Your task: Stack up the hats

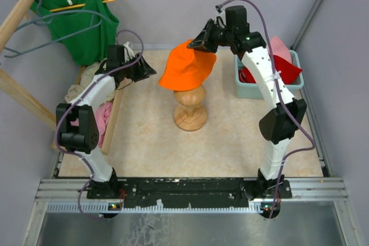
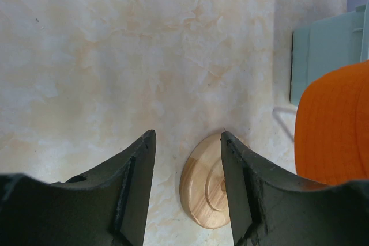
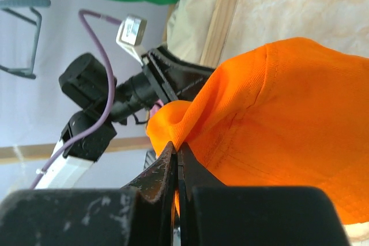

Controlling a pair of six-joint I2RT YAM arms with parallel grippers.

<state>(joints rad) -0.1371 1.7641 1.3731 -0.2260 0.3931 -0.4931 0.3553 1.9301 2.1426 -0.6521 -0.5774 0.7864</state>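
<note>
Orange hat (image 1: 187, 68), crown clenched in our right tool (image 3: 176, 152), hangs just below it over the wooden stand (image 1: 190, 110), so we can settle the crown there; our left tool (image 2: 187, 142) hovers beside, parted and empty.

Top view: high behind both arm bases, looking down on the whole bench (image 1: 242, 142) | Left wrist: close over the bench, facing down past the left pincer (image 2: 188, 136) | Right wrist: very near, sighting sideways along the right pincer (image 3: 176, 148) | Shared: orange hat (image 1: 187, 70) in all three; wooden stand (image 1: 190, 113) in top and left wrist.
</note>
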